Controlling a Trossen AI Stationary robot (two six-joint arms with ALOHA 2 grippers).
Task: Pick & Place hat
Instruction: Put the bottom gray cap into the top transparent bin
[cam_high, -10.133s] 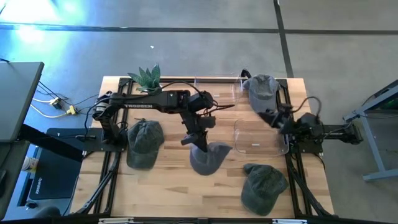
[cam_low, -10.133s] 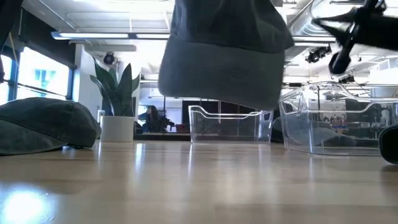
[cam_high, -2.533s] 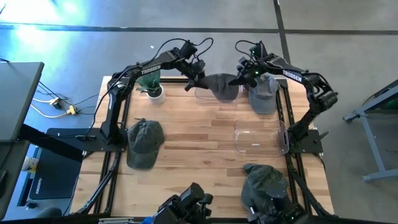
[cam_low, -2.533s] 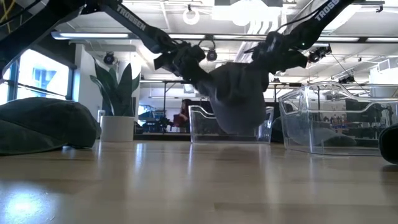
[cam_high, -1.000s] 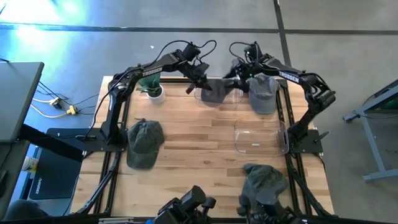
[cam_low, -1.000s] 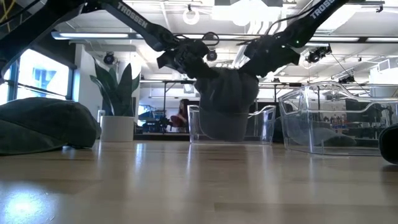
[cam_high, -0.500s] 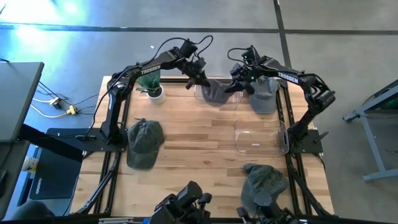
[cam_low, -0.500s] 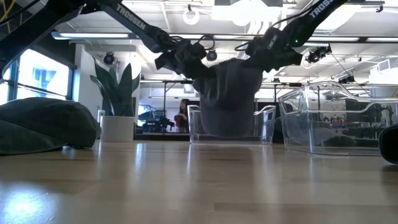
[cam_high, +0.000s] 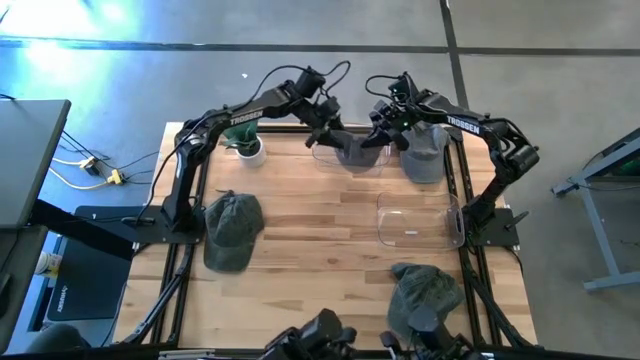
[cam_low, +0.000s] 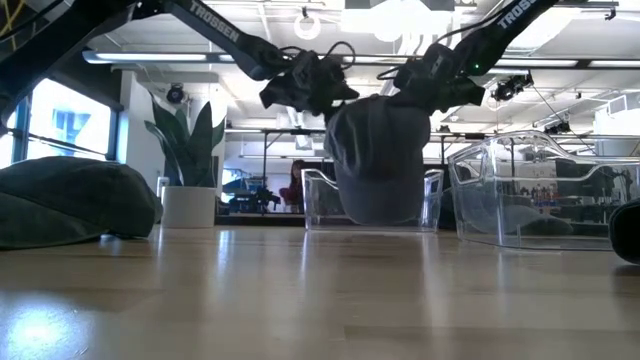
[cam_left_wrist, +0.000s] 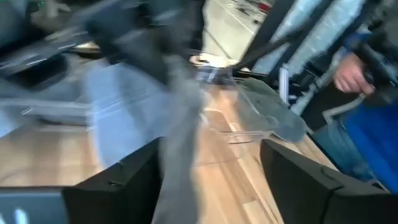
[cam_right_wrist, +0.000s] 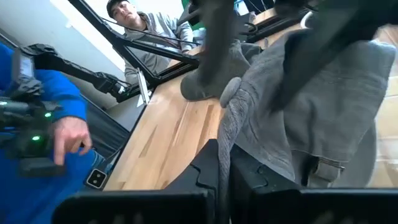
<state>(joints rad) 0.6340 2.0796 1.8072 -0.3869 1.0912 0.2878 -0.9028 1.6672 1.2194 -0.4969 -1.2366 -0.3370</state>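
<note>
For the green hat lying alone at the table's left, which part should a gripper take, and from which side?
The green hat lies crown up and flat, nothing touching it. Its soft domed crown would probably collapse in a pinch, so the thin brim, which looks to be at its near end, is the better hold: come from above with fingers straddling that edge.

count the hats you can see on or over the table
4. One hat hangs between the left gripper and right gripper over the far clear bin; one by the left arm's base; one far right; one near right. None seems hidden.
</note>
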